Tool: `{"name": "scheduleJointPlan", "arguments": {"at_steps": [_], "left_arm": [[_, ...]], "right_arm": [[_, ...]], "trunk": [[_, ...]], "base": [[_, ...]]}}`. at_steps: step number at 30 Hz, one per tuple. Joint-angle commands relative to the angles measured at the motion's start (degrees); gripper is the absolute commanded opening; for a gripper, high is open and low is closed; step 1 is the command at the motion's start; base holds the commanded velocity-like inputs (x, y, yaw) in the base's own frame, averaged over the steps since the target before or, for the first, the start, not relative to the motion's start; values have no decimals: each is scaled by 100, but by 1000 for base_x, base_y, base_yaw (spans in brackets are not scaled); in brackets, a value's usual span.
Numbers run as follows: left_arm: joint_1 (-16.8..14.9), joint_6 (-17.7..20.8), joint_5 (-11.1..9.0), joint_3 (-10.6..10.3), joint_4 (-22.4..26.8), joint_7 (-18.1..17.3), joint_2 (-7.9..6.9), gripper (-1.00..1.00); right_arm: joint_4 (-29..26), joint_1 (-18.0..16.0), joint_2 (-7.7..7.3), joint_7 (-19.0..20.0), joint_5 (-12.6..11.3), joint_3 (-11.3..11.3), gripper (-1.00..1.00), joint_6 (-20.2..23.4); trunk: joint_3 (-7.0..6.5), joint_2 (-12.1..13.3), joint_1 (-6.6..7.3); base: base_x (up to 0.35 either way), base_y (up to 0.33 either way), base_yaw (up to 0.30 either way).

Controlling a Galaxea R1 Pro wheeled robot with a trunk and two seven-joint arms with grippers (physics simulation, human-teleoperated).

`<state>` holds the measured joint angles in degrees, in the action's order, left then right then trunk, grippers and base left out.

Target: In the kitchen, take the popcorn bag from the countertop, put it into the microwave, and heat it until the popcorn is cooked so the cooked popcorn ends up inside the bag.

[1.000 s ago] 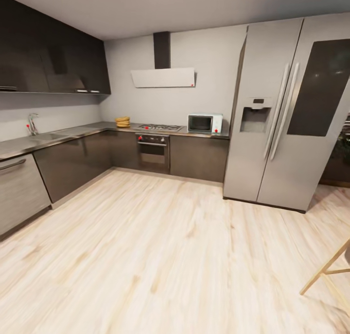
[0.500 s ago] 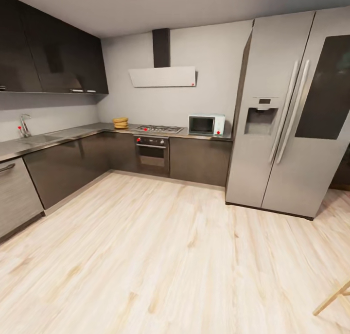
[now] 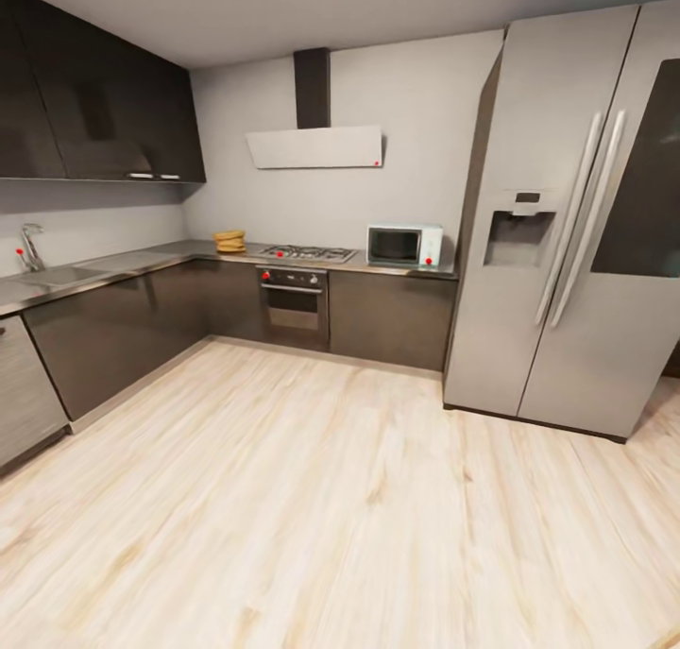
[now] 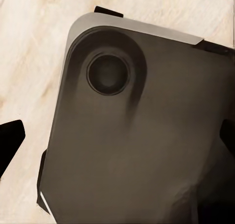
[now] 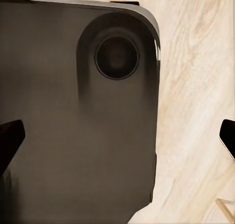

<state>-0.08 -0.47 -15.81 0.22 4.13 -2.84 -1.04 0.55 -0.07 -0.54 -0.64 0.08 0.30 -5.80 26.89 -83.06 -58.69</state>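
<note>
Crossing open floor (image 3: 359, 498) toward the counter (image 3: 142, 262): bag (image 3: 229, 242) sits by the hob (image 3: 307, 251), microwave (image 3: 404, 247) beyond it beside the fridge (image 3: 567, 224). Both grippers hang over the base, empty, fingers (image 4: 10, 143) (image 5: 10, 141) spread for travel.

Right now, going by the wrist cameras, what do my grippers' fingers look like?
The left gripper has plain black fingers with blunt, wedge-shaped tips and no markings or cables that I can see. The right gripper looks the same, except that one fingertip has a thin pale edge.
</note>
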Motion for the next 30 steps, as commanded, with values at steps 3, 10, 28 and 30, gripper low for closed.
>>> {"name": "scheduleJointPlan", "arguments": {"at_steps": [3,10,28,30], "left_arm": [[-1,-3,-36,-5,0,-24,-1,100],[-1,34,-36,-5,-1,-24,-1,100],[-1,55,-36,-5,0,-24,-1,100],[-1,55,-36,-5,0,-24,-1,100]], "right_arm": [[6,-2,1,-6,1,2,100,-26],[6,-2,-2,-6,1,5,100,-26],[6,-2,2,-6,-6,7,100,-8],[6,-2,5,-6,-13,11,100,2]], "trunk": [[4,-2,-3],[4,-2,-3],[4,-2,-3],[4,-2,-3]], "base": [[322,0,0],[322,0,0],[322,0,0],[322,0,0]]}}
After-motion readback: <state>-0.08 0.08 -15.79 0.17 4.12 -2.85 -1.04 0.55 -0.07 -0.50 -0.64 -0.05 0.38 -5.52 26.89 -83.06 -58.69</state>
